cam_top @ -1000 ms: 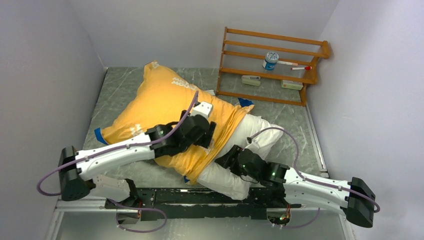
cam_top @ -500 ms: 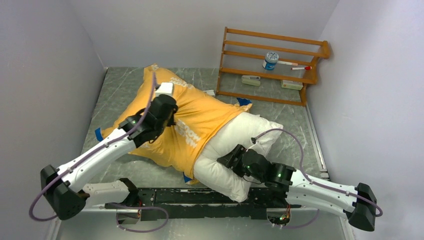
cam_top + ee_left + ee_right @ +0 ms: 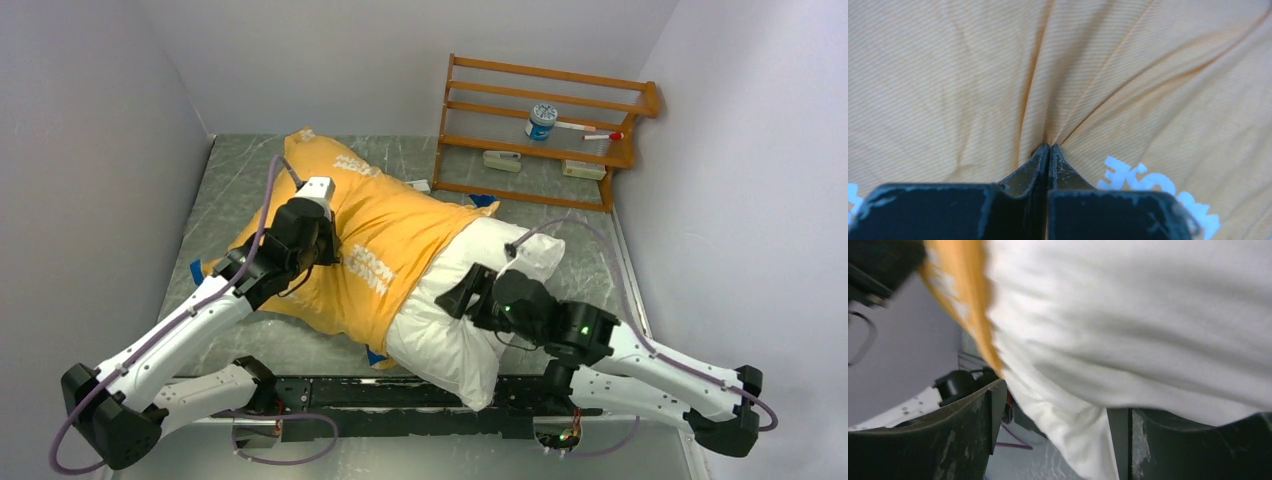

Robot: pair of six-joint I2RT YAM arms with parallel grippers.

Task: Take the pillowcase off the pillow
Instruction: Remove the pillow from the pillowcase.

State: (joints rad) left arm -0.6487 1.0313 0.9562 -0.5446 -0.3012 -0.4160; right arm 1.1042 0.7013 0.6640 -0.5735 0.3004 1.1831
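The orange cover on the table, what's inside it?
A white pillow: its near end sticks out of the orange pillowcase. The rest is covered by fabric, so anything else inside cannot be seen.

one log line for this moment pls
left tool: shut on pillowcase | right tool: open around pillow | pillowcase: partly off

wooden rack far right, blue-white tub on shelf
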